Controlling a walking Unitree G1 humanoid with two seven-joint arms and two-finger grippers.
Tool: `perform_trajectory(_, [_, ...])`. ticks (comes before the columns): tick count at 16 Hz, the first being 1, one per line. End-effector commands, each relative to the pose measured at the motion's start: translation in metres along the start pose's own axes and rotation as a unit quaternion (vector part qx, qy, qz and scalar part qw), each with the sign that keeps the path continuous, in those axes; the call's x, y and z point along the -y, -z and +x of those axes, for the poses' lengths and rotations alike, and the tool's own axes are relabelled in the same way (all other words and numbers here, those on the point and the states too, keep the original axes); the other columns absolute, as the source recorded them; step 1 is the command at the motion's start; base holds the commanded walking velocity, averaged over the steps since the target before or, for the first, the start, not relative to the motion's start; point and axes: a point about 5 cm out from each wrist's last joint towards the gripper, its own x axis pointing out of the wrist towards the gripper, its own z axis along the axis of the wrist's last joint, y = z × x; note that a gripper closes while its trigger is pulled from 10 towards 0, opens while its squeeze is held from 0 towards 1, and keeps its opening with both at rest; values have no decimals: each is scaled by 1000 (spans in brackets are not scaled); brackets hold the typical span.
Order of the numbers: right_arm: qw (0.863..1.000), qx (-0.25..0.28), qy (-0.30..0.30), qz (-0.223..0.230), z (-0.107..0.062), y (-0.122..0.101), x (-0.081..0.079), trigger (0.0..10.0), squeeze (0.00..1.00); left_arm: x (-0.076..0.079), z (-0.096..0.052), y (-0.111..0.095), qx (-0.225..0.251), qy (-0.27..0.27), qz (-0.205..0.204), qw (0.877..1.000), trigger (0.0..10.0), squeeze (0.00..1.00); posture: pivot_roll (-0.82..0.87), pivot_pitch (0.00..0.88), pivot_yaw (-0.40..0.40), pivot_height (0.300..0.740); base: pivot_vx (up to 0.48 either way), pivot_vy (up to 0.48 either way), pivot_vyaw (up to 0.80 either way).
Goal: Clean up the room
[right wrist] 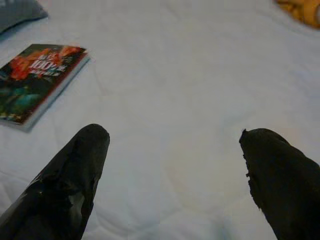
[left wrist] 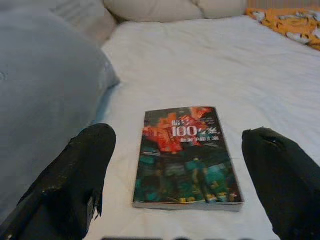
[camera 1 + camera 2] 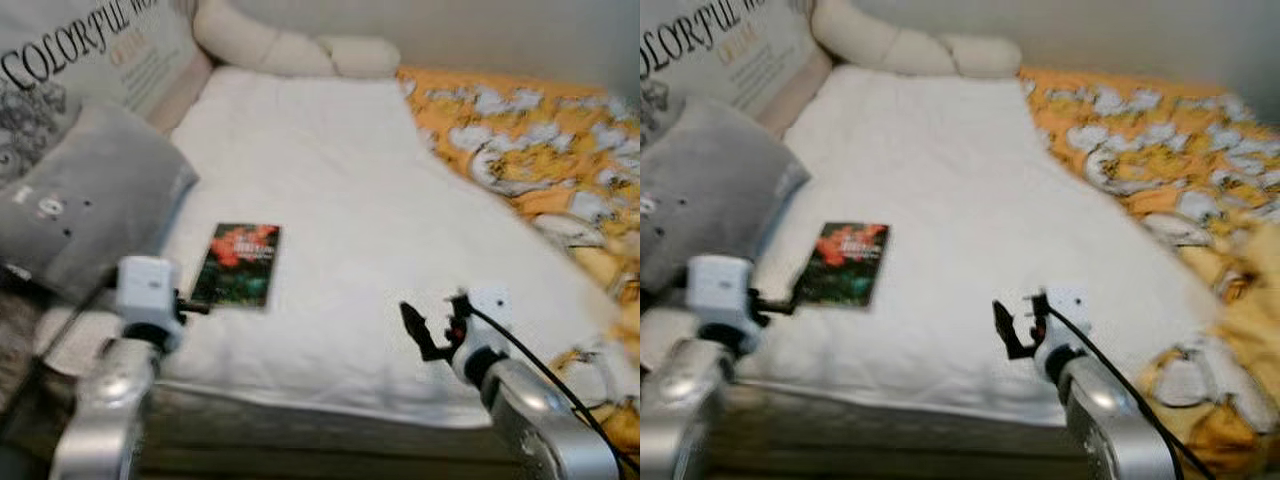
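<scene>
A book (image 3: pixel 238 264) lay flat on the white quilt (image 3: pixel 330 210) of the bed, toward the near left part, just right of a grey pillow (image 3: pixel 80 195). Its long axis ran from near to far, tilted slightly rightward at the far end, with the cover facing up. The cover was dark green with a red patch at the far end, and the number "100" could be read there; the other characters were too blurred to make out. The left gripper (image 2: pixel 185 180) hovered just near of the book, its fingers spread wide and holding nothing. The right gripper (image 1: pixel 172 177) hung over bare quilt to the right, also wide open and empty. A cushion (image 3: pixel 85 50) at far left read "COLORFUL". An orange patterned blanket (image 3: pixel 530 140) lay at right
</scene>
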Motion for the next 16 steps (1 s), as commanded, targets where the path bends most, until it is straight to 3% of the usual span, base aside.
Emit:
perform_trajectory(1, [999, -13, 36, -4, -2, 6, 13, 10000, 1000, 7, -3, 1, -8, 10, -7, 1000, 10000, 1000, -55, 0, -41, 740, 0, -405, -800])
perform_trajectory(7, [998, -2, 57, 11, 6, 1, 19, 10000, 1000, 6, -3, -3, -19, 7, 9, 1000, 10000, 1000, -60, 0, -19, 740, 0, -397, -800])
perform_trajectory(9, [999, 5, 43, 5, 12, -4, 16, 10000, 992, 2, -5, -5, -18, 1, 6, 1000, 10000, 1000, -54, 0, -19, 740, 0, 0, -206])
perform_trajectory(10, [1000, 9, 29, -1, 15, -5, 11, 10000, 322, -2, -2, -8, -14, -6, 2, 1000, 10000, 914, -52, 0, -19, 740, 0, 0, 0])
perform_trajectory(11, [1000, 12, 20, -3, 16, -7, 7, 10000, 0, -3, 0, -10, -11, -10, 7, 1000, 10000, 859, -51, 0, -19, 740, 0, 0, 0])
perform_trajectory(16, [999, 30, 5, -8, 21, -13, 1, 10000, 0, 0, 3, -15, 10, 18, 36, 999, 10000, 867, -60, 0, -15, 740, 0, 0, 0])
